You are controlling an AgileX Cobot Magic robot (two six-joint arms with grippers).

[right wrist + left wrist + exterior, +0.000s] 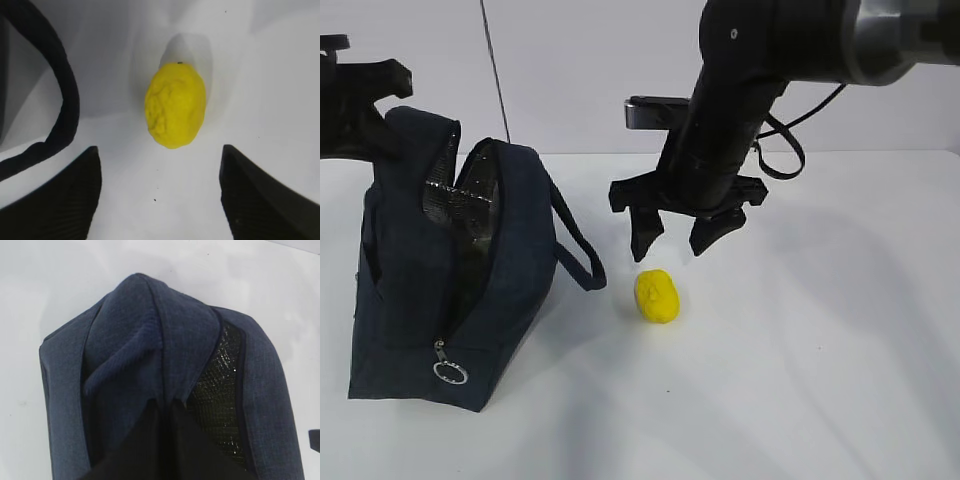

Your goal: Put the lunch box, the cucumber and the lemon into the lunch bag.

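Observation:
The dark navy lunch bag (510, 270) stands at the left with its top open, showing a shiny black lining (220, 385). My left gripper (360, 100) is shut on the bag's upper fabric edge (165, 402) and holds it up. The yellow bumpy lemon (658, 296) lies on the white table right of the bag. My right gripper (672, 250) hangs open just above it, empty. In the right wrist view the lemon (176, 105) lies just ahead of the open gripper (159, 155). The cucumber and the lunch box are out of view.
One bag handle (575, 240) loops out towards the lemon and shows at the left of the right wrist view (65, 100). A silver ring pull (450, 373) hangs at the bag's lower front. The white table (820, 350) extends to the right.

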